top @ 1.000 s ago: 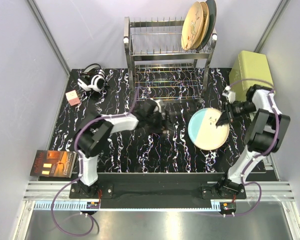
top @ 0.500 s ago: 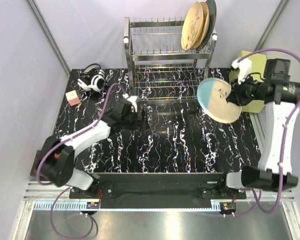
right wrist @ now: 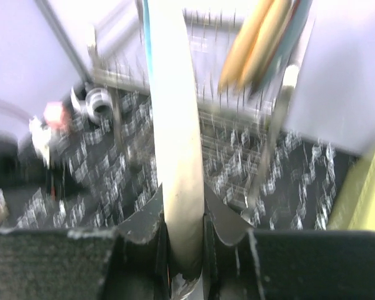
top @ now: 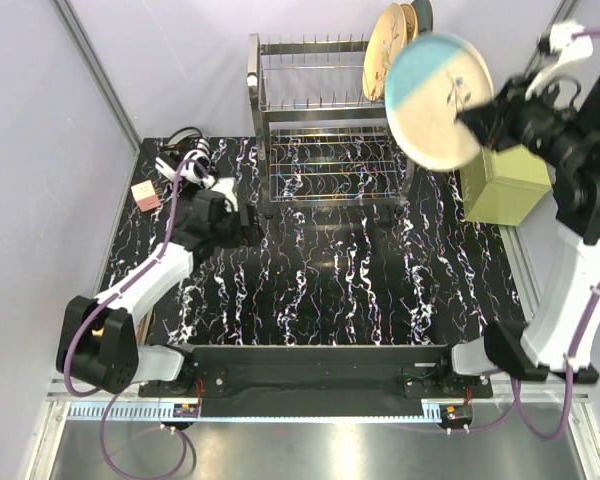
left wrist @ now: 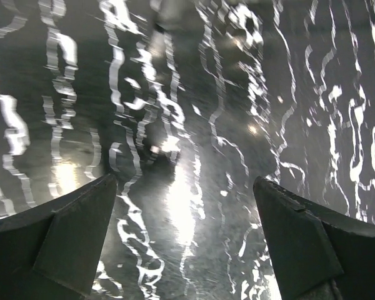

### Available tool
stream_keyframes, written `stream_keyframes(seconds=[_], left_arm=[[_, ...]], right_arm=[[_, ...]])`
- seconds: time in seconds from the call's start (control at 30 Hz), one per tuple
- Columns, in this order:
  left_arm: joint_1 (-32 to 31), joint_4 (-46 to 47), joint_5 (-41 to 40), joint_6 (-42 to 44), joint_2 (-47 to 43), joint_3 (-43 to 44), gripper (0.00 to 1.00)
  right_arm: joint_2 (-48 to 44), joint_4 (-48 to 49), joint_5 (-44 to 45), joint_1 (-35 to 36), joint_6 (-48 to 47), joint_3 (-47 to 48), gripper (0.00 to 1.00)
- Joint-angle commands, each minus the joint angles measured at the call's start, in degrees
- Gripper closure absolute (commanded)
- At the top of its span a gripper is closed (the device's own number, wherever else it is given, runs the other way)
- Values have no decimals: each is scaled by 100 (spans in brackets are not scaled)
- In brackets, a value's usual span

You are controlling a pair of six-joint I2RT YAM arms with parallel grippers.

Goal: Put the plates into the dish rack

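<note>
Cream plate (top: 435, 100): aloft beside dish rack (top: 315, 75) upper tier, near other plates (top: 390, 40) slotted there | right gripper (right wrist: 184, 209): clamped on its rim | likely stiff, glossy, breakable, so hold the rim firmly | left gripper (left wrist: 187, 244): jaws apart, empty

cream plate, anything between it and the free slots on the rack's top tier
Nothing visible. The right gripper holds the cream plate in the air; the three racked plates sit at the dish rack's right end, prongs left of them bare.

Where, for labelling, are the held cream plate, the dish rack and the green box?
cream plate (top: 435, 120), top external view, cream face.
dish rack (top: 253, 85), top external view, left post.
green box (top: 500, 190), top external view, visible face.
</note>
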Motion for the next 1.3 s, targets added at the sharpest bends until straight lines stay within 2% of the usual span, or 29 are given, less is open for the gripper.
stream_keyframes(seconds=[0.0,0.07,0.1,0.2,0.23,0.27,0.33,0.47,0.57,0.63,0.7,1.07,1.27], left_arm=[[423,231,6,-40,-430,23,4],[633,196,-91,-136,-492,-4,4],[704,170,-109,-154,-554,-4,4],[897,143,-162,-250,-651,22,5],[959,143,-145,-312,-677,31,5],[1029,160,-170,-443,-686,22,5],[1056,169,-241,-540,-765,-21,4],[1065,196,-268,-646,-870,-144,4],[1065,239,-233,-725,-976,-241,3],[1065,257,-197,-830,-994,-294,3],[1065,275,-110,-892,-994,-294,3],[1065,398,75,-1235,-766,-241,3],[1065,442,75,-1226,-695,-294,2]], right_arm=[[1020,1221,988,604,1279,1533,100],[1286,1352,1794,984,1157,2001,100],[1435,1432,2095,1421,1061,2028,100],[1541,1958,3290,2038,657,1722,100],[1568,2142,3676,2441,490,1477,100],[1612,2553,4376,2645,289,1387,100],[1796,2968,5022,3023,146,1325,100],[2515,4065,6654,3402,-56,1877,100],[3043,4832,7421,3744,-889,2458,100],[3089,5523,7643,3815,-1347,2198,100],[3124,5695,7609,3877,-1515,2020,100],[3422,5625,7547,3886,-1542,1888,100],[3581,5230,7276,3886,-1234,1887,100]])
